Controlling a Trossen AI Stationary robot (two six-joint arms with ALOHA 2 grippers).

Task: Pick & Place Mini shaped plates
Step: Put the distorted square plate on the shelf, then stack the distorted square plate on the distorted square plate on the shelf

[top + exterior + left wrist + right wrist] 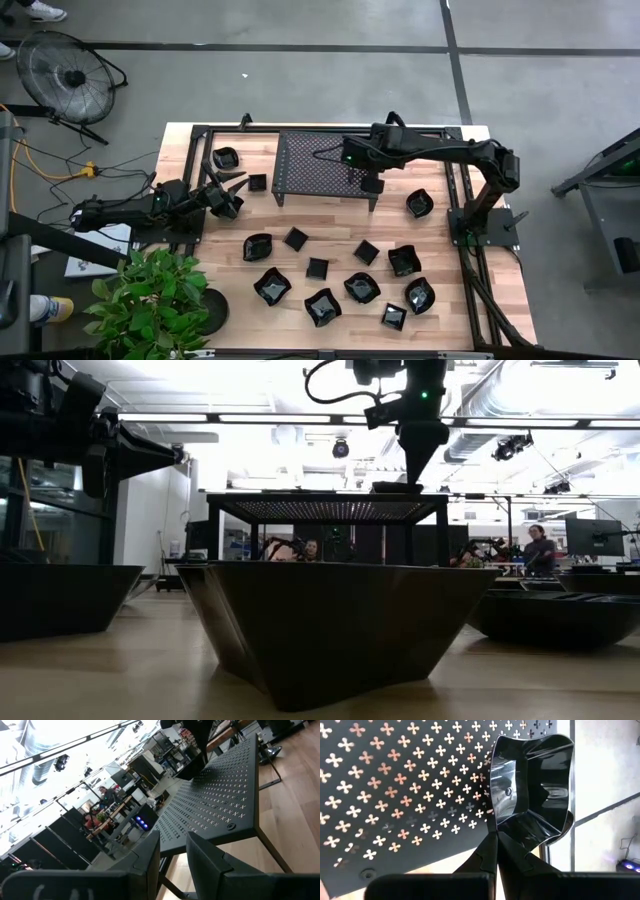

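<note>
While the right arm reaches over the perforated rack [325, 165] in the high view, its right gripper [372, 184] sits at the rack's front right corner; the left gripper [226, 192] hangs left of the rack, near a small plate [257, 183]. More mini plates [322, 306] lie scattered on the table [230, 290]. At table level, one plate [335, 625] fills the foreground. From the left wrist, the fingers [210, 865] stand slightly apart, holding nothing. From the right wrist, the fingers [517, 852] pinch the rim of a glossy square plate [530, 785] at the rack's edge.
</note>
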